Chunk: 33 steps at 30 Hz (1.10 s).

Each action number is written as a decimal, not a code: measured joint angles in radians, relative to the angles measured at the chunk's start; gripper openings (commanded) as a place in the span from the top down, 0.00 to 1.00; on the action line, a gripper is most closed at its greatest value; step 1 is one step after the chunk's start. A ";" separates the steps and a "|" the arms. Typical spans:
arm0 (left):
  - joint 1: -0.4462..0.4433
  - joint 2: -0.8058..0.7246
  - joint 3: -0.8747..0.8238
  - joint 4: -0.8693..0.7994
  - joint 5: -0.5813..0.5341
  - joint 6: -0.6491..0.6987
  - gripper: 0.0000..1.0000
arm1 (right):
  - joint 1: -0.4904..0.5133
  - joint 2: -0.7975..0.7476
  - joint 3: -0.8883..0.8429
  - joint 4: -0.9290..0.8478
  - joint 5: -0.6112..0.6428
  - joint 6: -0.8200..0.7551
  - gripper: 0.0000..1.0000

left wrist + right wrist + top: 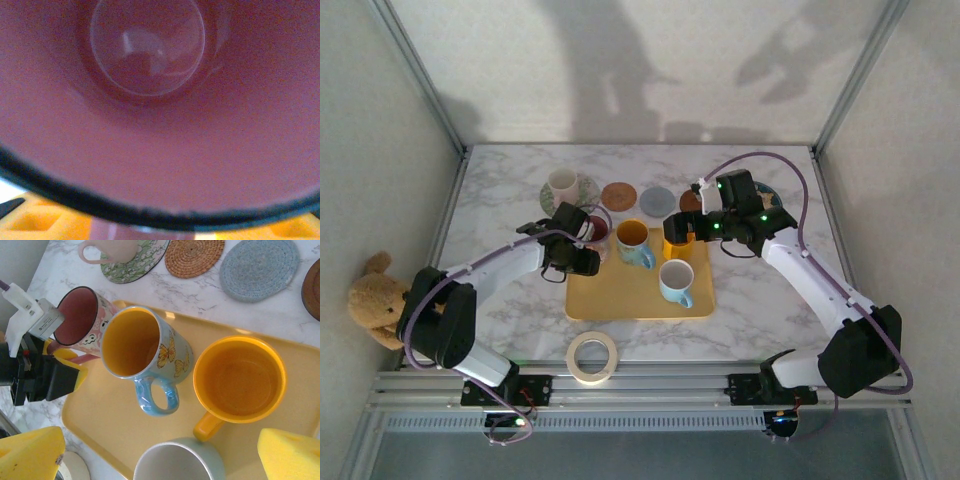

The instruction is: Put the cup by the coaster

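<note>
A pink cup (80,315) with a dark red inside stands tilted at the yellow tray's (620,300) far left corner. In the left wrist view the cup's inside (150,125) is very close. My left gripper (75,361) is at the cup's pink handle, one yellow-padded finger (67,380) on each side and a little room left. In the top view the left gripper (582,240) sits just left of the cup (597,228). My right gripper (160,460) hangs open over the tray, above an orange cup (240,377). Woven brown (618,196) and grey-blue (657,199) coasters lie behind the tray.
A blue butterfly cup (142,347) and a pale blue cup (676,282) also stand on the tray. A white cup (563,183) sits on a floral coaster at the back left. A tape roll (593,357) lies near the front edge, a teddy bear (375,295) off the table's left side.
</note>
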 measured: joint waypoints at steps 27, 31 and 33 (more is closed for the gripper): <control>-0.001 0.010 -0.013 0.025 -0.021 -0.007 0.69 | 0.000 -0.004 -0.015 0.014 0.007 0.003 0.01; -0.004 0.010 -0.013 0.026 -0.029 -0.007 0.72 | 0.000 -0.004 -0.015 0.015 0.007 0.003 0.01; -0.006 0.010 -0.013 0.029 -0.030 -0.007 0.72 | 0.000 -0.004 -0.015 0.016 0.007 0.004 0.01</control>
